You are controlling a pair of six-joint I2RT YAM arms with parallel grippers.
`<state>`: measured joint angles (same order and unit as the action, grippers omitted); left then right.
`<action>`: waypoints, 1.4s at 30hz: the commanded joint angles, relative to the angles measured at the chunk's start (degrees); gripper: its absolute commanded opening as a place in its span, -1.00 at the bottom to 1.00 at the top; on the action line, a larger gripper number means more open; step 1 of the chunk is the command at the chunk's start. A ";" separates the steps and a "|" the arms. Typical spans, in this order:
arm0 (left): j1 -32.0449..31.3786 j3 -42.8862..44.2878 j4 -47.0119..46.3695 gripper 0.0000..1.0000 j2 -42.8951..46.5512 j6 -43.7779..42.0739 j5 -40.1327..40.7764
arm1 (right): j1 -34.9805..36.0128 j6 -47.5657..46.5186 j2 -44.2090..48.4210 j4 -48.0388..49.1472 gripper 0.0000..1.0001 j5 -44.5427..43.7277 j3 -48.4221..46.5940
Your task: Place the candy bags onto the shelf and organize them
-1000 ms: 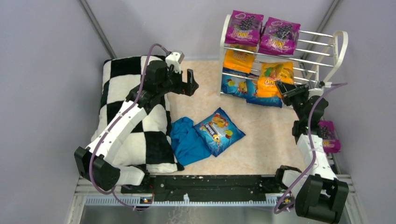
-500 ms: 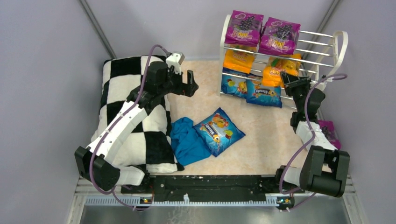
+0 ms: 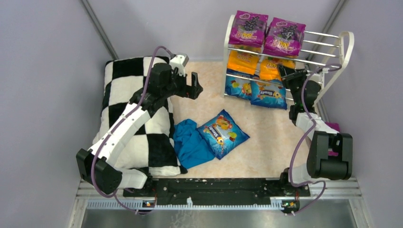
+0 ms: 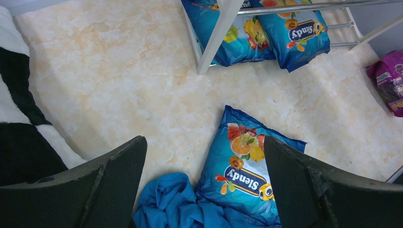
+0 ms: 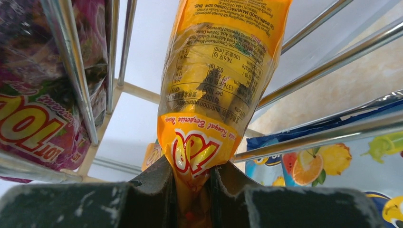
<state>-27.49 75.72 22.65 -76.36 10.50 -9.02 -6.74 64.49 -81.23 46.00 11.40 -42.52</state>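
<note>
Nearing shelf (image 3: 228,37), orange bag (image 5: 216,71) (right claw (image 5: 192,176) pinching)

Blue glossy plastic pouch on floor (image 4: 242,171), left wrist view, 6 o'clock: "Slendy". Second blue glossy pouch (image 4: 299,33) in white metal-rod shelf (image 4: 216,38), 1 o'clock: "Slendy". Purple glossy pouch (image 3: 248,27), top view, 1 o'clock: "100". Orange glossy plastic pouch (image 5: 214,85), right wrist view, centre: "100"; upside-down fine print mostly unreadable.

Three purple bags (image 3: 248,28), two orange bags (image 3: 242,61), three blue bags (image 3: 222,133), one shelf (image 3: 227,45).
</note>
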 commanded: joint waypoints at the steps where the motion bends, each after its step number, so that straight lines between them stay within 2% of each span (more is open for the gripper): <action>1: -0.27 0.04 -2.87 0.98 0.89 -0.18 -0.71 | 0.63 -0.98 -1.01 11.43 -1.00 -0.28 -5.73; 8: -0.57 0.35 -2.10 0.97 1.03 -0.48 0.74 | 0.67 -1.71 -4.06 11.22 -0.98 1.69 -6.96; 15: -0.85 0.26 -2.14 0.97 1.29 -0.57 0.54 | 0.65 0.05 -8.10 12.86 -0.80 4.85 -8.17; 22: -1.39 0.22 -2.19 0.97 1.74 -0.83 0.78 | 0.68 2.91 -9.87 12.91 -0.74 7.67 -8.70; 27: -2.15 0.16 -2.19 0.98 2.06 -1.14 1.58 | 0.67 4.18 -10.75 17.25 -0.65 10.28 -8.54; 30: -2.26 0.13 -2.22 0.97 2.33 -1.23 1.84 | 0.68 1.73 -8.81 12.59 -0.61 8.28 -7.73; 35: -2.64 0.12 -2.25 0.97 2.31 -1.35 2.19 | 0.35 -3.52 -3.20 2.75 -0.28 1.49 -5.37; 39: -3.13 -0.03 -2.18 0.97 2.40 -1.51 2.79 | -0.89 -5.12 -2.01 -2.80 -0.17 1.64 -6.98; 42: -3.19 -0.25 -2.29 0.97 2.61 -1.69 3.39 | -1.72 -7.19 0.05 -9.58 0.04 1.24 -8.81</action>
<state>-30.26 75.68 22.65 -75.96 10.00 -7.14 -7.18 62.48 -85.95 41.67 13.56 -46.92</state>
